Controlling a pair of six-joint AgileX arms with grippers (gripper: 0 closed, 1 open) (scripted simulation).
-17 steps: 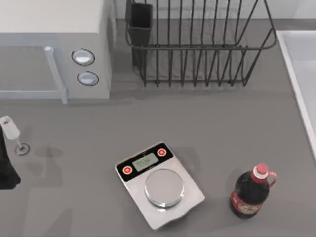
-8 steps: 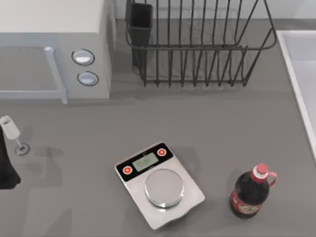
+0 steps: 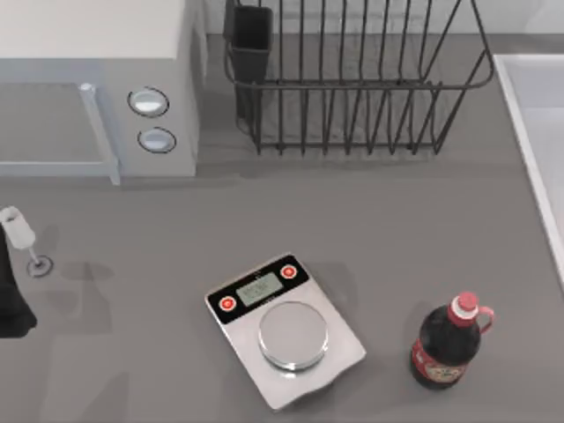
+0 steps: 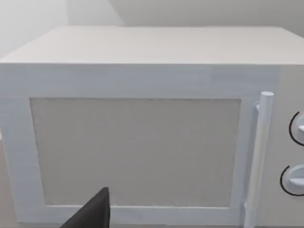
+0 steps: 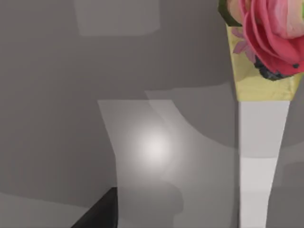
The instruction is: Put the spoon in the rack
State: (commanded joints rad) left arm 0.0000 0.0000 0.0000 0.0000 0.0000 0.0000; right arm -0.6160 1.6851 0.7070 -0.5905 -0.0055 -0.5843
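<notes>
Sitting at table back, rack [image 3: 352, 79] has its utensil cup [image 3: 252, 40] beside the microwave [image 3: 97, 84]. Scale [image 3: 284, 328] and dark bottle [image 3: 448, 344] stand nearer, well apart from it. Left arm [image 3: 11, 295] at left edge by wine glass [image 3: 19, 231]; grip state: cannot tell for both arms.

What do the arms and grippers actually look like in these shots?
Little of them shows. The left arm appears at the top view's left edge as a matte black, blocky shape with no cables or markings to make out. The left wrist view catches a black, pointed finger at its edge; the right wrist view shows a similar black wedge. Both look plain and unmarked.
</notes>
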